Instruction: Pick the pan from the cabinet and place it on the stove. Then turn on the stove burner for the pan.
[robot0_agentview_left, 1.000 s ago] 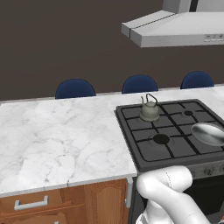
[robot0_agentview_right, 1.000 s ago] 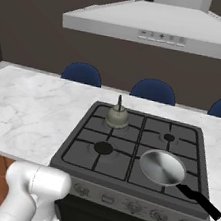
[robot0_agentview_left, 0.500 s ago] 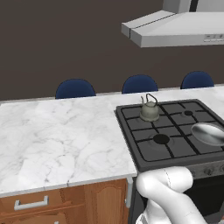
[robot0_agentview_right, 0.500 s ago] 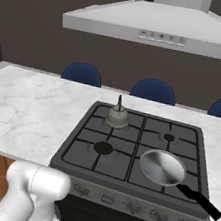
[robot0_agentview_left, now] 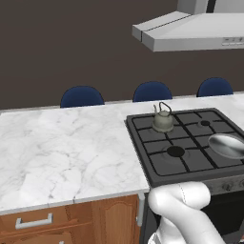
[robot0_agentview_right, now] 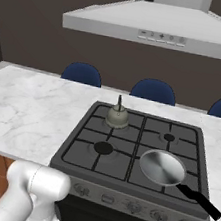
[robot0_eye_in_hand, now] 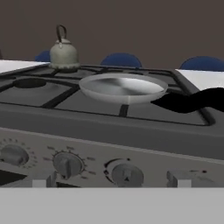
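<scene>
The shiny steel pan (robot0_agentview_right: pixel 162 167) (robot0_agentview_left: pixel 228 145) (robot0_eye_in_hand: pixel 120 87) sits on the front right burner of the black stove (robot0_agentview_right: pixel 128 135) (robot0_agentview_left: pixel 157 147). Its black handle (robot0_agentview_right: pixel 202 202) (robot0_eye_in_hand: pixel 192 101) points out past the stove's front right corner. My gripper (robot0_eye_in_hand: pixel 110 180) is low in front of the stove, level with the knob row, open with nothing between its fingers. One knob (robot0_eye_in_hand: pixel 126 173) is straight ahead of it and another knob (robot0_eye_in_hand: pixel 68 165) is to the left. The pan is above and beyond the gripper. The cabinet is out of view.
A small grey-green kettle (robot0_agentview_right: pixel 117 117) (robot0_agentview_left: pixel 163 121) (robot0_eye_in_hand: pixel 63 53) stands on the back left burner. A grey range hood (robot0_agentview_right: pixel 161 29) hangs over the stove. A marble counter (robot0_agentview_left: pixel 62 152) runs to the left, with low wooden drawers (robot0_agentview_left: pixel 33 221) below and blue chairs (robot0_agentview_right: pixel 153 90) behind.
The hand has crept slightly left along the stove's front at the bottom of the right base view. Pan and kettle have not moved.
</scene>
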